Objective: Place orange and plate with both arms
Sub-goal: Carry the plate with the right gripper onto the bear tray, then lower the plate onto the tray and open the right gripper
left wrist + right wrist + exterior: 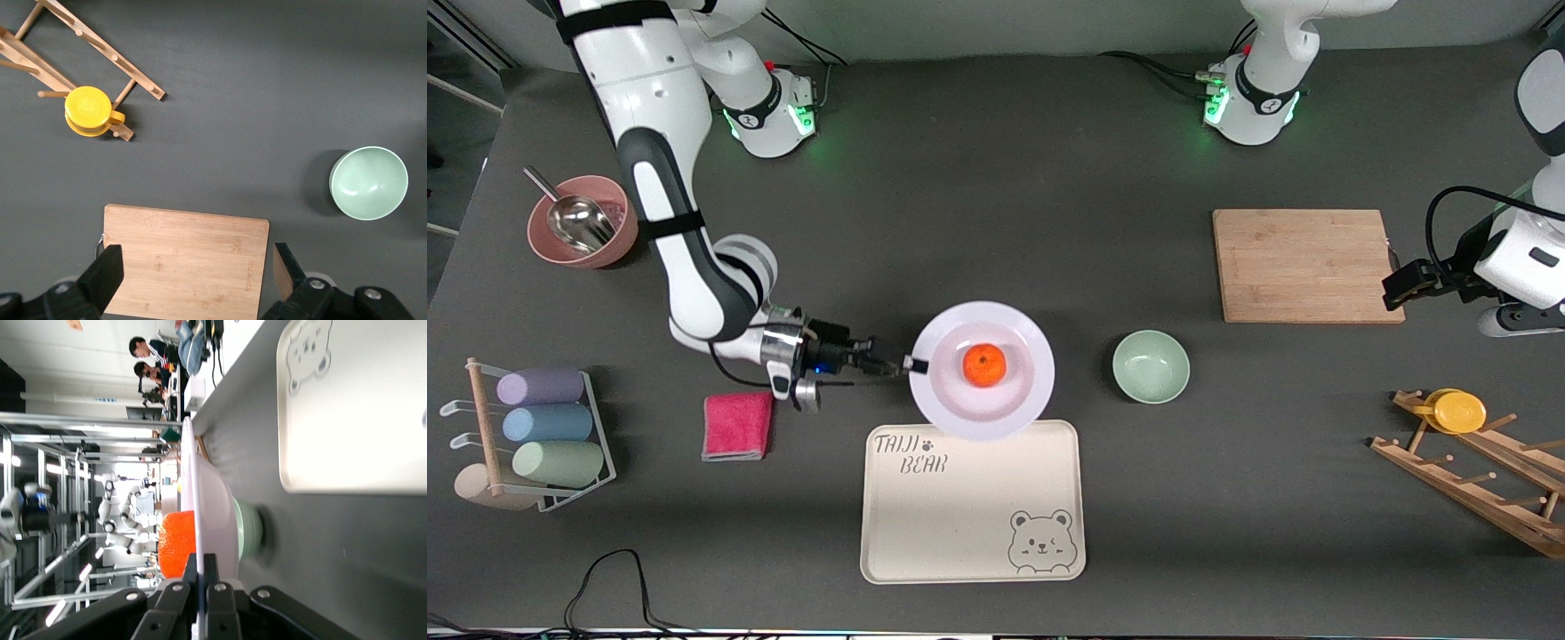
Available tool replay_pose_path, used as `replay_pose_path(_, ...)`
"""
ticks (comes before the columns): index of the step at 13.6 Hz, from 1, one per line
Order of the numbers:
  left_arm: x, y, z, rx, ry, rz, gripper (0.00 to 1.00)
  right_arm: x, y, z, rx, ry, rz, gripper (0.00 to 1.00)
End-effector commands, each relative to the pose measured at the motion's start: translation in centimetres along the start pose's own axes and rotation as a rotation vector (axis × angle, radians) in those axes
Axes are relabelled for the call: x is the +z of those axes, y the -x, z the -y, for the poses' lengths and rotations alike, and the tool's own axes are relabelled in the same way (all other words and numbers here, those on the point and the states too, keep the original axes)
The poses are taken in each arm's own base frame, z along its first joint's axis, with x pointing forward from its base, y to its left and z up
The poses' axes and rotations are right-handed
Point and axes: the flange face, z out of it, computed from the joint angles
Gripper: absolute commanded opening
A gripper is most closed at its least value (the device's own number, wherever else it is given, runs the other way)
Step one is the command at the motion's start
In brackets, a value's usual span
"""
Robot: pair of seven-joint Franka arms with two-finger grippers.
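While my right pincer (896,364) clamps the glossy white plate's (1014,404) rim, the small dimpled orange (984,365) sits inside; my left pincer (195,275) waits spread over the bamboo cutting board (1303,265).

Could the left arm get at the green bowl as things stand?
Probably yes: the left tool hangs open over the cutting board, and the green bowl sits on bare table beside it, nothing over it. The right tool is shut on the plate.

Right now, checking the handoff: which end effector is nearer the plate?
Right. The right end effector grips the plate at its rim; the left end effector hangs open over the cutting board.
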Motion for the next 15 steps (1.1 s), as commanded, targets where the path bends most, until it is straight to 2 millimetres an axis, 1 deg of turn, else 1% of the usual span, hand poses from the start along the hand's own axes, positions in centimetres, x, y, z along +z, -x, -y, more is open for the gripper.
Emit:
replay_pose_path(1,-0.5,1.2,0.1,-0.027,0.005,0.012,1.00,3.7,-6.6,-0.4,0.029,-0.032,0.025,0.00)
replay_pose_path(2,-0.4,1.4,0.6,-0.043,0.003,0.034,1.00,4.7,-8.1,-1.4,0.045,-0.029,0.030,0.00)
replay_pose_path(3,-0.3,1.4,1.5,-0.057,0.002,0.043,1.00,5.3,-9.8,-2.2,0.071,-0.028,0.022,0.00)
replay_pose_path(5,-0.8,1.5,1.0,-0.049,0.002,0.039,1.00,6.7,-13.1,-3.0,0.064,-0.036,-0.013,0.00)
replay_pose_path(6,-1.0,1.9,0.9,-0.046,0.004,0.040,1.00,6.4,-14.7,-4.0,0.050,-0.026,-0.057,0.00)
replay_pose_path(7,-1.4,2.4,0.7,-0.044,0.005,0.042,1.00,6.2,-15.6,-5.1,0.039,-0.006,-0.099,0.00)
replay_pose_path(9,-2.0,2.9,0.2,-0.030,0.004,0.040,1.00,5.5,-16.0,-6.3,0.024,0.029,-0.109,0.00)
replay_pose_path(11,-1.9,2.9,-1.2,-0.010,0.001,0.050,1.00,4.8,-16.1,-7.4,-0.010,0.101,-0.086,0.00)
replay_pose_path(12,-1.8,3.0,-1.7,0.001,0.001,0.055,1.00,4.7,-16.1,-7.9,-0.005,0.106,-0.086,0.00)
replay_pose_path(14,-1.6,3.2,-2.7,0.018,-0.002,0.072,1.00,4.9,-16.0,-8.3,0.000,0.109,-0.084,0.00)
replay_pose_path(15,-1.5,3.3,-3.0,0.024,-0.003,0.080,1.00,5.2,-15.7,-8.9,0.004,0.113,-0.079,0.00)
